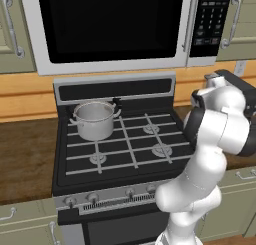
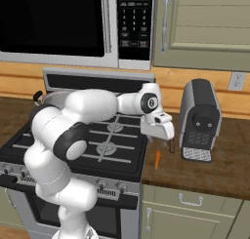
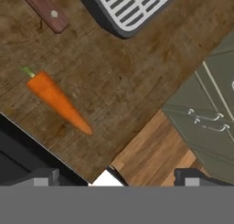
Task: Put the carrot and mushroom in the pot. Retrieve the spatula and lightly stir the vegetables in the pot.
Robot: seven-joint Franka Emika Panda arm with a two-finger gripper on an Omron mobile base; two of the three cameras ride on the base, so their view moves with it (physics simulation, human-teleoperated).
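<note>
The steel pot (image 1: 94,120) stands on the stove's back left burner, and I can see nothing in it. The orange carrot (image 3: 58,102) lies on the wooden counter right of the stove, also seen as the carrot (image 2: 157,159) in the right base view. My gripper (image 3: 116,179) hangs above the counter close to the carrot, open, with nothing between its fingertips (image 3: 41,177). In the right base view the gripper (image 2: 160,133) is over the counter's left end. A brown wooden handle (image 3: 45,9) with a rivet lies beyond the carrot; it may be the spatula's. The mushroom is out of view.
A dark coffee machine (image 2: 198,121) stands on the counter just right of the gripper, its drip grille (image 3: 132,6) near the handle. The stove (image 1: 125,144) has four grated burners. A microwave (image 1: 110,24) hangs above it. Cabinet doors (image 3: 205,109) sit under the counter's front edge.
</note>
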